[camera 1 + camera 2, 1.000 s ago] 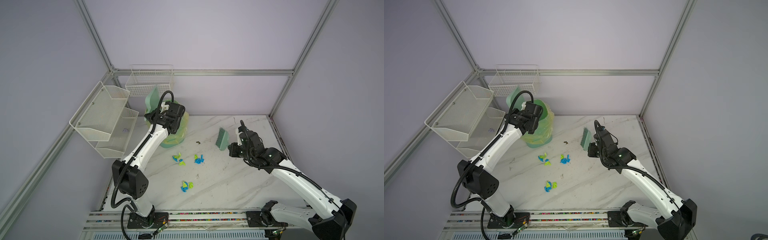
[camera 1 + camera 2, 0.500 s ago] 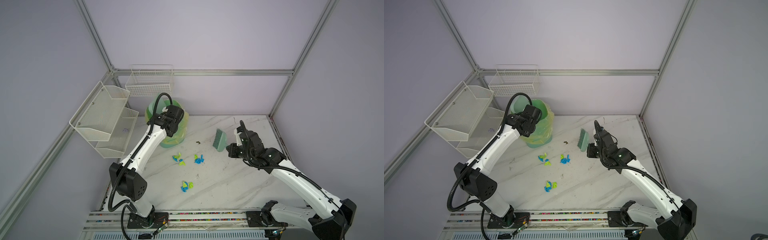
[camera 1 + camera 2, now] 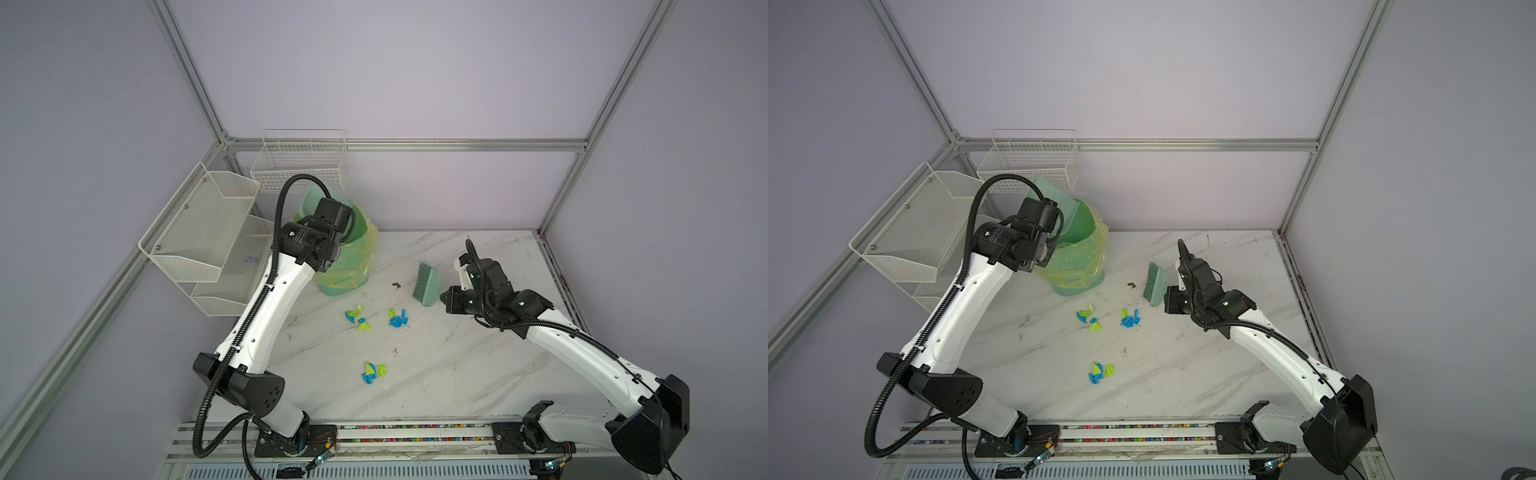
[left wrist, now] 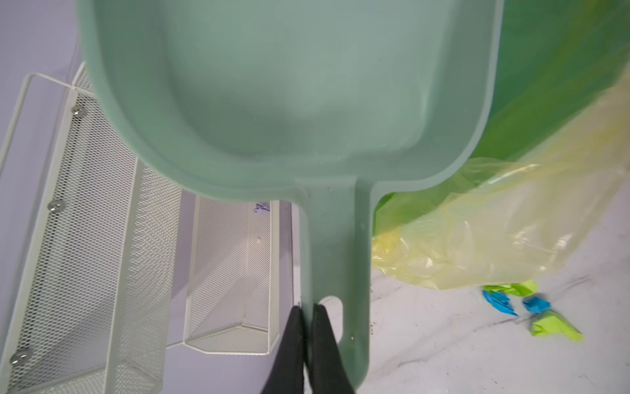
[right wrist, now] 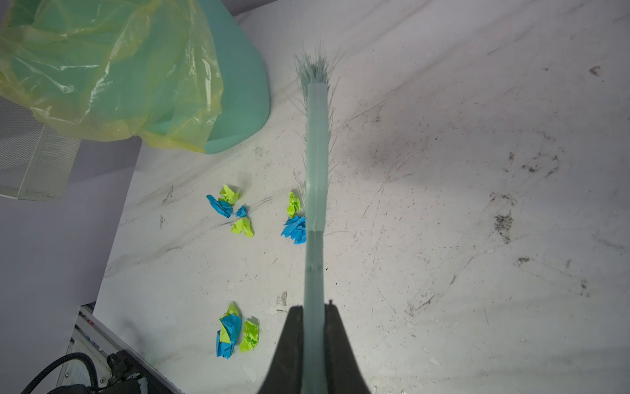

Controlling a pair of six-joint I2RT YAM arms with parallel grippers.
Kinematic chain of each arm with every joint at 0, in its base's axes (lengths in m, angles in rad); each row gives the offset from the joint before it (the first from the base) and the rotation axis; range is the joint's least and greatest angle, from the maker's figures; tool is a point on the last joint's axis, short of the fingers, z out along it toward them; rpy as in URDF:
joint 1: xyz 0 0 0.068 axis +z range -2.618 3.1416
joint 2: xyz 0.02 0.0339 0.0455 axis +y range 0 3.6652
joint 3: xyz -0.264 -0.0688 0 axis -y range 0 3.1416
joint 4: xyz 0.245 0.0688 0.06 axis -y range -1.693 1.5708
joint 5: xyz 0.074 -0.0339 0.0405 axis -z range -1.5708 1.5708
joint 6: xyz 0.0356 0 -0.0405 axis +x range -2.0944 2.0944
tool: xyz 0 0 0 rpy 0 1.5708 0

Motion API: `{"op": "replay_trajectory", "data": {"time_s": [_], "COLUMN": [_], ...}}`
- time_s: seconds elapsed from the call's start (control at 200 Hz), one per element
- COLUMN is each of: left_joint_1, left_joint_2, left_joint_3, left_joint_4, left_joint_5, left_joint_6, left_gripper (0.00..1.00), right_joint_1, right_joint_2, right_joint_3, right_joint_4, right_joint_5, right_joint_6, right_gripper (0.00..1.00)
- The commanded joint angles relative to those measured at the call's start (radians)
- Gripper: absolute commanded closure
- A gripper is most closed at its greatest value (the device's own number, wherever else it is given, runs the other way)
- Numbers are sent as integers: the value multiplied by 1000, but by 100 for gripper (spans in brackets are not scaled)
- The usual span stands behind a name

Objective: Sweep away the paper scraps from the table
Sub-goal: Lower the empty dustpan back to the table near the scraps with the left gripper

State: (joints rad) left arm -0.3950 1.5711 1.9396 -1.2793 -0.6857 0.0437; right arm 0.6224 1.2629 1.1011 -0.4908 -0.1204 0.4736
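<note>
Starting at my far left, the white mesh shelves (image 3: pixel 199 232) hang off the frame, fine perforated metal with thin wire rims, a small lilac wad (image 3: pixel 250 260) sitting in one tray; beside them my left pincer (image 4: pixel 308 308) is clamped tight on the flat handle of the dustpan (image 4: pixel 289 102), a smooth sage-green plastic scoop with a rounded, raised rim, held up at the mouth of the bin (image 3: pixel 338 290); the pan's hollow looks bare, so I judge nothing rides in it now; the bin is a glossy green tub dressed in a thin, crinkled yellow liner (image 3: pixel 359 257) that spills over its lip, and what lies inside I cannot tell; moving right, the paper scraps (image 3: pixel 358 318) lie on the table (image 3: pixel 478 374) in three loose clusters, one near the bin's foot, a second (image 3: pixel 398 318) just beside it, a third (image 3: pixel 373 372) nearer my base, all crumpled bits of bright blue and neon yellow-green; so by my reckoning the sweeping is far from finished, every visible scrap yet to be gathered and tipped; a tiny brown speck (image 3: pixel 396 285) sits apart, close to the brush (image 3: pixel 426 282); that brush is pale green plastic with soft, splayed bristles, lifted clear of the marble; my right pincer (image 5: pixel 315 310) is closed firmly on its narrow handle; the tabletop itself is white, grey-veined and scuffed.
</note>
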Motion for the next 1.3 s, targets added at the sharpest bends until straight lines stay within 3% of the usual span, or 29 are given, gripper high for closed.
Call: {"op": "replay_trajectory", "data": {"time_s": [0.0,0.345,0.49,0.66,0.82,0.97,1.295], "left_joint_1": [1,-62,-127,-134,-142,-155,-179], "left_joint_2": [-36,-139,-148,-195,-239,-258,-295], "left_joint_3": [68,-33,-137,-290,-404,-521,-725], "left_joint_4": [-39,-82,-100,-68,-9,80,85], "left_joint_5": [153,355,471,604,629,754,699], "left_joint_6": [-74,-141,-163,-223,-252,-317,-387], "left_gripper": [100,100,100,100,100,100,100], "right_joint_1": [-2,-2,-3,-3,-3,-3,-4], "right_joint_2": [9,42,43,45,44,51,68], "right_joint_3": [29,55,64,65,54,55,66], "right_joint_4": [33,-29,-59,-80,-87,-104,-158], "right_joint_5": [0,52,81,97,105,120,157], "right_joint_6": [-6,-24,-35,-41,-45,-58,-98], "right_gripper": [100,100,100,100,100,100,100]}}
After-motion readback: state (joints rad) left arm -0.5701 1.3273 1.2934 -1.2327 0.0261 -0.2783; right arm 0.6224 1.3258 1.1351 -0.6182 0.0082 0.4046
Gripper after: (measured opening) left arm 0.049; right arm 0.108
